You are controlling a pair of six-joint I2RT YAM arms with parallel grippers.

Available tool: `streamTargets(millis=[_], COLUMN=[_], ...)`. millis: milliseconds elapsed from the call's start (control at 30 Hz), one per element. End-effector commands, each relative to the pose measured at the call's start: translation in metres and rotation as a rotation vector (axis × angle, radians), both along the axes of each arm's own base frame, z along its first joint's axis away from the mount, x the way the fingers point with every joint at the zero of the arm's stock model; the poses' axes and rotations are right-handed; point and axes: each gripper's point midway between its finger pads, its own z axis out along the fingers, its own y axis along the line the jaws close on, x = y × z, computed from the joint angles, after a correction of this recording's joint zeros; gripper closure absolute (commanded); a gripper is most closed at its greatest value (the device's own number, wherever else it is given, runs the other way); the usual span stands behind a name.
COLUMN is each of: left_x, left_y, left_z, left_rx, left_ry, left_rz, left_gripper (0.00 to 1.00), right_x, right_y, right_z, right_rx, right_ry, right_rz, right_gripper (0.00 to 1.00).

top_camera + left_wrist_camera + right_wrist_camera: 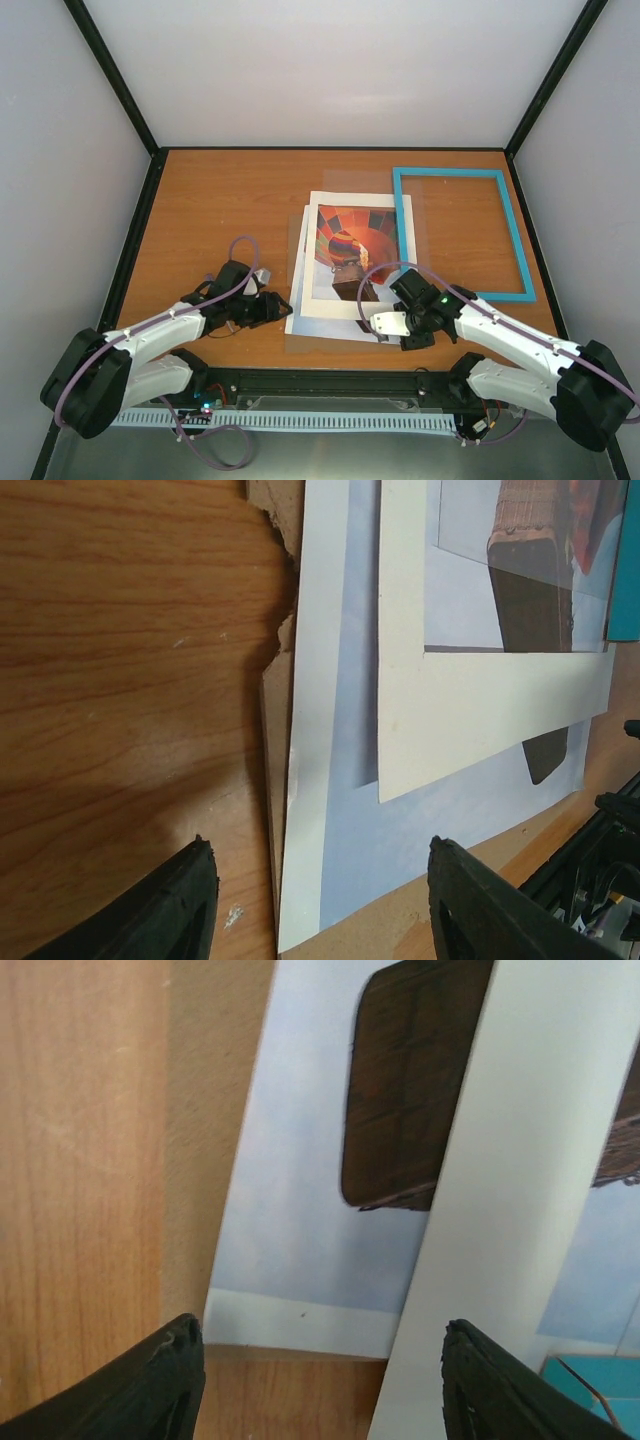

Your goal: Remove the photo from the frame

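Both low, reaching inward | left claw (272,305) released beside photo (347,247) | right claw (392,328) released at its near edge

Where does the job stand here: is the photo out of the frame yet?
Mostly done: the frame lies on the right with no picture in it. The photo sits outside it in the centre pile, under the white mat and over the brown backing. In hand: nothing. The left gripper and right gripper are open, fingers at the pile's near corners. Left, probably: lifting the photo clear of the mat.
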Motion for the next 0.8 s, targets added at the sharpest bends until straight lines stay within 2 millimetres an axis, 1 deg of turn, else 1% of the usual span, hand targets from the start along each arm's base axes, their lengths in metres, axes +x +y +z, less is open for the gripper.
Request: streamTargets(millis=[0,67,167,300,467,567,767], left_x=[-0.005,-0.008,-0.013,-0.02,-0.022,-0.021,-0.02], left_y=[0.001,0.0,-0.001,0.0,0.001,0.001,0.001], left_z=[0.0,0.0,0.0,-0.007,-0.008,-0.009,-0.009], left_rx=[-0.001,-0.008,-0.027,-0.029,-0.029,-0.027,-0.034], left_ry=[0.022,0.033,0.051,0.08,0.085,0.081,0.075], left_rz=[0.0,-0.005,-0.009,-0.018,-0.019,-0.018,-0.012], left_gripper=[0.42,0.42,0.43,0.44,0.45,0.45,0.46], right_x=[-0.013,-0.011,-0.002,0.008,0.015,0.013,-0.005], right_y=[-0.009,-0.014,-0.015,-0.009,-0.003,-0.003,-0.004], right_z=[-0.001,-0.004,-0.009,-0.014,-0.011,-0.012,-0.013], right_rx=[-0.037,-0.053,-0.055,-0.041,-0.019,-0.018,-0.012], right_ry=[0.02,-0.003,-0.052,-0.076,-0.096,-0.091,-0.023], right_rz=[0.063,0.062,0.032,-0.008,-0.018,-0.002,0.045], right_gripper=[0.34,0.34,0.35,0.38,0.41,0.42,0.42])
